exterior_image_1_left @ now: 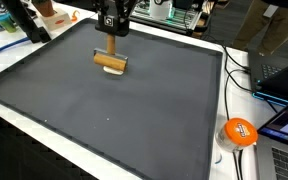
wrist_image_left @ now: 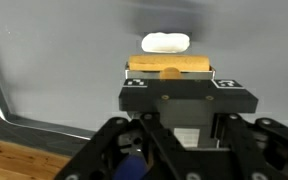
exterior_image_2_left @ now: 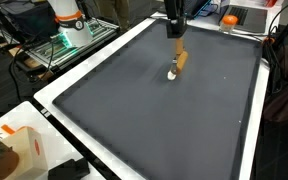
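1. While it hangs over the dark mat point(exterior_image_1_left: 104, 120), the gripper point(exterior_image_1_left: 112, 38) is clenched on a wooden piece point(exterior_image_1_left: 110, 64).
2. In the wrist view the wooden piece's roller lies crosswise beyond both fingertips.
3. Its lower end is well above the mat, not touching it.
4. A white lump point(exterior_image_2_left: 172, 73) sits just beside it.

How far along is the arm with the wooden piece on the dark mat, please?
Done: the gripper is shut on the wooden piece. In hand: it holds the piece over the dark mat, next to a small white object; it does not touch the mat. Left: the piece is not yet released.
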`<state>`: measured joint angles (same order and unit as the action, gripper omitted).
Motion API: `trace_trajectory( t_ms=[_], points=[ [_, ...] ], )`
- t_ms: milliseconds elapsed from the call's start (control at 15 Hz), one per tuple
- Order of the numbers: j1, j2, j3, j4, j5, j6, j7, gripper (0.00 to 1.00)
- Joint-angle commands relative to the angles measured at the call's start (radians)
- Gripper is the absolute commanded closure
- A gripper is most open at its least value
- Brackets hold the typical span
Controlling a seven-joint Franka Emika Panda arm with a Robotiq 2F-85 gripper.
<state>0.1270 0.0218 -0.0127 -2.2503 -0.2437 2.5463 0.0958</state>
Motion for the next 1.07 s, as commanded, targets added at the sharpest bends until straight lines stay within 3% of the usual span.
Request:
trace_trajectory(
  t_ms=[0, 400, 467, 800, 867, 1000],
  points=[
    [-0.019, 0.025, 0.036, 0.072, 0.031, -0.096, -0.017, 0.78],
    [-0.013, 0.102, 0.055, 0.21, 0.04, -0.161, 0.022, 0.78],
    [-0.015, 0.07, 0.053, 0.156, 0.016, -0.135, 0.008, 0.53],
    [-0.012, 0.107, 0.053, 0.2, 0.026, -0.138, 0.015, 0.53],
    [-0.012, 0.107, 0.053, 0.2, 0.026, -0.139, 0.016, 0.78],
    [-0.011, 0.127, 0.052, 0.225, 0.024, -0.151, 0.022, 0.78]
  ],
)
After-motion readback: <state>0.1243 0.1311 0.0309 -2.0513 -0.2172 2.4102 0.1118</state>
